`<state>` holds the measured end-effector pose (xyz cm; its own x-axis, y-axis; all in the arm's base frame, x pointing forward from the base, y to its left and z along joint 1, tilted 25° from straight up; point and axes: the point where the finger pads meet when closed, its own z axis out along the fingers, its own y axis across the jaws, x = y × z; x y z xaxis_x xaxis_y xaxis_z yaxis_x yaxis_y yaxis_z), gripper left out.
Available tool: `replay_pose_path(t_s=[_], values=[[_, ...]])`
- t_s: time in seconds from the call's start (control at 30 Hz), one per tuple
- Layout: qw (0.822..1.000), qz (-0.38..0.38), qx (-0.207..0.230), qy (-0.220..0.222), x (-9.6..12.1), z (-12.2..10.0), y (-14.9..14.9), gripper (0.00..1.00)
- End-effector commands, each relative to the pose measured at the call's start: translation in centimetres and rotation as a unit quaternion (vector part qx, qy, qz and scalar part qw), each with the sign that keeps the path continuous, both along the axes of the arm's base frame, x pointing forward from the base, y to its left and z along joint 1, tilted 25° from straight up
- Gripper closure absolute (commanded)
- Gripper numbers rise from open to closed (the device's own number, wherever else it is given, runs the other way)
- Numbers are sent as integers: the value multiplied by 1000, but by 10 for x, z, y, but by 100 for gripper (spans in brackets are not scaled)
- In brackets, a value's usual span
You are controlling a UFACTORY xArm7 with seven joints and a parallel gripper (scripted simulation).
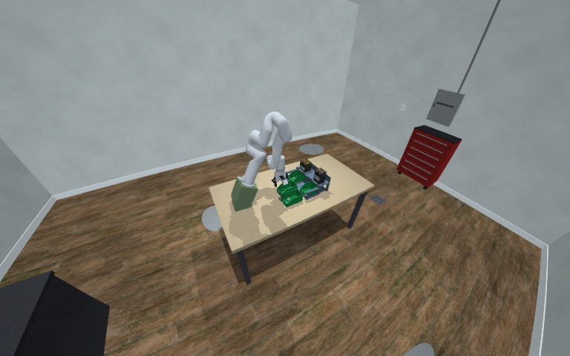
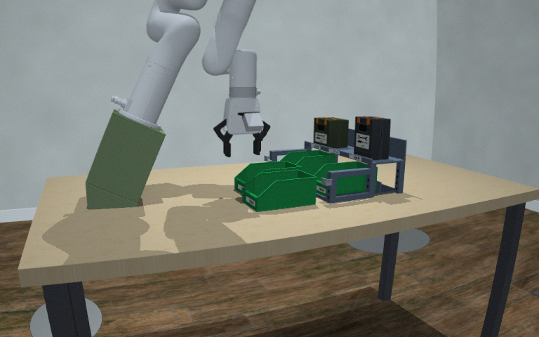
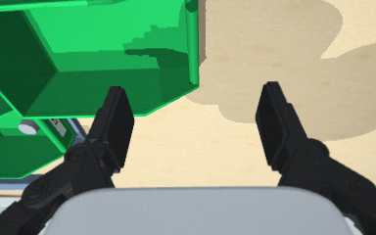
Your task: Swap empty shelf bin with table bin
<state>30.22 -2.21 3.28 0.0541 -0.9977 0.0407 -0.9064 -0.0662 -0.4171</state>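
Note:
Two green open bins stand on the table top in front of the shelf: a near one (image 2: 280,193) and one behind it (image 2: 258,175). My gripper (image 2: 241,149) hangs open and empty above the table, just left of the rear bin and clear of it. In the wrist view my gripper (image 3: 193,101) is over bare table, with a green bin (image 3: 98,54) at the upper left whose visible inside looks empty. A second bin (image 3: 29,147) at the lower left holds a small grey part (image 3: 28,128). More green bins (image 2: 349,178) sit in the blue-grey shelf (image 2: 381,175).
Two dark boxes (image 2: 371,137) stand on the shelf's upper board. The arm's green base (image 2: 123,163) stands at the table's left. In the overview the shelf (image 1: 312,178) is near the table's far right side.

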Motion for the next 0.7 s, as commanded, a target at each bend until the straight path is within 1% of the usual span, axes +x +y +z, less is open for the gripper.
replay_pose_path(t_s=[0.0,0.2,0.23,0.67], values=[[1000,-1,-3,2,0,1,0,5],[1000,-1,-3,2,0,1,0,5],[1000,-1,-3,2,0,1,0,100],[1000,-1,-3,2,0,1,0,100]])
